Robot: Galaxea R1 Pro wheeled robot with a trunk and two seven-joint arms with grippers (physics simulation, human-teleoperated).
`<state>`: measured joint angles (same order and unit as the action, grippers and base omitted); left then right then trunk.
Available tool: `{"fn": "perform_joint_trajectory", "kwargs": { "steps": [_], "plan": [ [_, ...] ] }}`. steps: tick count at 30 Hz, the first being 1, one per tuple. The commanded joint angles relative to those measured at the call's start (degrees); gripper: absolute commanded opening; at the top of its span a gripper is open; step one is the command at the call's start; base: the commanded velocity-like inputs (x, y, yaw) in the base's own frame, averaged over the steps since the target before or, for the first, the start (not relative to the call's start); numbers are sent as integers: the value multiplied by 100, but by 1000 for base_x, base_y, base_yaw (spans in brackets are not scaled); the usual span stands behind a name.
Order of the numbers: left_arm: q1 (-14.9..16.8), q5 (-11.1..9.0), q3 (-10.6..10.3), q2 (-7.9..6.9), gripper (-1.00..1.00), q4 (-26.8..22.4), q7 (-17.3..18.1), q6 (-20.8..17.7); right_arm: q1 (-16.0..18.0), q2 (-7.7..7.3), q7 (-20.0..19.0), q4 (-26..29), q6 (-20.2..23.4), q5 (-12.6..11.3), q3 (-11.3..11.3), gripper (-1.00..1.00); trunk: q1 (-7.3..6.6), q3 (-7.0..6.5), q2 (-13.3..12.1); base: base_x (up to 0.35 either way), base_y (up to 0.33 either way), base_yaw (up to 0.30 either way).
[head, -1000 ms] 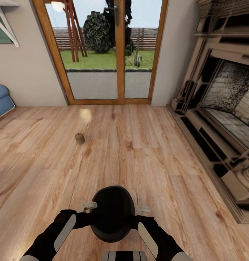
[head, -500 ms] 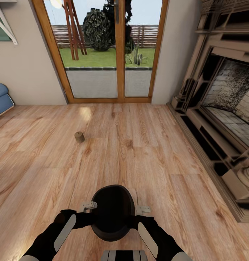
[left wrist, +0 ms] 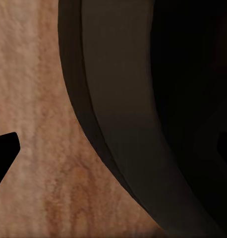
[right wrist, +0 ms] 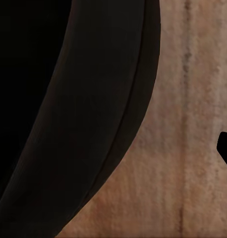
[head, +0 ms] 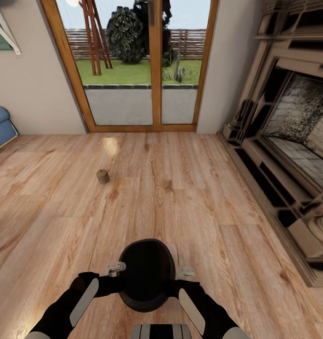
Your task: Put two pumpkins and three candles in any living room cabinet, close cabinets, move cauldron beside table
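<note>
My view has crept toward the glass door (head: 133, 70). The cauldron stands on the floor with the left gripper (head: 115, 268) and right gripper (head: 185, 271) open around its opposite rim sides, not clamped. A candle (head: 103, 176) stands on the floor ahead-left of the cauldron.

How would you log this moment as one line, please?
cauldron on floor between both open grippers | left gripper, right gripper at rim | candle on floor ahead-left
</note>
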<state>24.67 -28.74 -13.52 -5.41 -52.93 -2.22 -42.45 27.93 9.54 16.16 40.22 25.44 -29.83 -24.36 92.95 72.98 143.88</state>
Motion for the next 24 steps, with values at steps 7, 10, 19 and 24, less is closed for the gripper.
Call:
{"fn": "perform_joint_trajectory", "kwargs": {
  "steps": [7, 10, 19, 24],
  "plan": [
    [3, -28, -11, -8, 100, -7, -23, -17, 2, -5, 64, 3, 21, -57, -24, -100, -1, 5, 2, 0, 0, 0],
    [3, -27, -11, -10, 100, -7, -23, -17, 2, -5, 63, 3, 22, -58, -24, -100, -1, 5, 2, 0, 0, 0],
    [3, -26, -11, -7, -100, -7, -23, -17, 2, -5, 63, 3, 22, -58, -24, -100, -1, 5, 2, 0, 0, 0],
    [3, -34, -11, -6, -100, -7, -24, -17, 2, -5, 63, 3, 22, -58, -24, -100, -1, 5, 2, 0, 0, 0]
  ]
}}
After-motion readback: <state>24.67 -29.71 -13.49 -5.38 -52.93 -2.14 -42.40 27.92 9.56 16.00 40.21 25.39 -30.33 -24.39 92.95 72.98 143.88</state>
